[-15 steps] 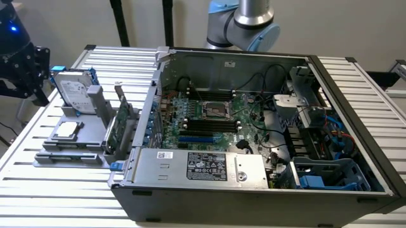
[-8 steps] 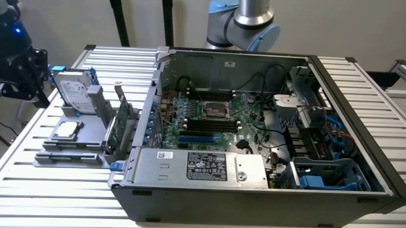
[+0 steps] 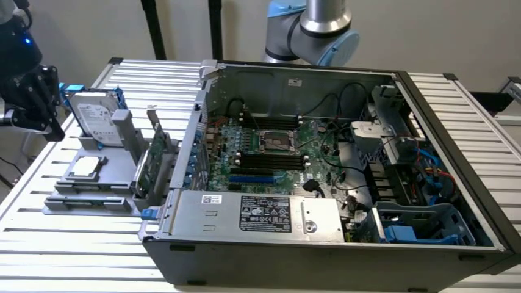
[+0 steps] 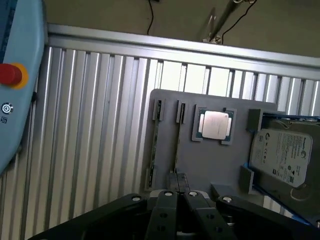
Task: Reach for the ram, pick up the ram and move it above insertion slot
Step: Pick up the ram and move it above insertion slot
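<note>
Clenched and empty, the fingers (image 4: 167,205) hover just short of the ram (image 4: 177,145), whose long edge runs straight away from them.

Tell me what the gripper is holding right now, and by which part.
Nothing. The gripper is shut with nothing between its jaws. The ram lies in its slot on the grey holder, not gripped.
</note>
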{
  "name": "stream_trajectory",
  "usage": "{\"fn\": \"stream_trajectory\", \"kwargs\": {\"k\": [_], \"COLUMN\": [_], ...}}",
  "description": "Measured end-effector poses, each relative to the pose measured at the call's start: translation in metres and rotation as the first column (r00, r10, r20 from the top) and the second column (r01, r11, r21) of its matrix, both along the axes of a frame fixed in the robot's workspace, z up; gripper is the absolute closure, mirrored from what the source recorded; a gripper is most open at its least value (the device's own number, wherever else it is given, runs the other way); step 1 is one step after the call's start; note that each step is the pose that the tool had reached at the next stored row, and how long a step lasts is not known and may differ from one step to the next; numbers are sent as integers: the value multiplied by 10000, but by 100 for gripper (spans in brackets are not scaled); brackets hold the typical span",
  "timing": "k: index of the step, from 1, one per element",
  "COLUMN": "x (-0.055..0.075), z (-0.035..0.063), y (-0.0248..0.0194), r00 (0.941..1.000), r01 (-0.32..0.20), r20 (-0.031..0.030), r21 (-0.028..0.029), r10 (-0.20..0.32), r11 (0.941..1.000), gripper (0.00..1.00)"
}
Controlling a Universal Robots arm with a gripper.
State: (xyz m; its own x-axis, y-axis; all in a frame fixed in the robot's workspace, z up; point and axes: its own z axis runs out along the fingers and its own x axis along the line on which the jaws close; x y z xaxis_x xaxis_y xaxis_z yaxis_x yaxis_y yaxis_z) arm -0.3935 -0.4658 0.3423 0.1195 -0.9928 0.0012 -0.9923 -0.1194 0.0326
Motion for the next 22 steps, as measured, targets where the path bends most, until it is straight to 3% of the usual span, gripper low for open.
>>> {"fn": "stream_trajectory", "kwargs": {"k": [2,6,8,9,16,22], "x": [0,0,0,0,0,1], "z": [-1,-2,-10,-24,-149,-258], "y": [0,0,0,-1,-24,-70], "r00": [10000,10000,10000,10000,9992,9979], "r01": [-1,-1,3,13,399,640], "r20": [2,2,4,5,12,28], "r21": [0,1,3,4,1,2], "r10": [1,1,-3,-13,-399,-640], "r11": [10000,10000,10000,10000,9992,9979], "gripper": [89,70,70,64,64,64]}}
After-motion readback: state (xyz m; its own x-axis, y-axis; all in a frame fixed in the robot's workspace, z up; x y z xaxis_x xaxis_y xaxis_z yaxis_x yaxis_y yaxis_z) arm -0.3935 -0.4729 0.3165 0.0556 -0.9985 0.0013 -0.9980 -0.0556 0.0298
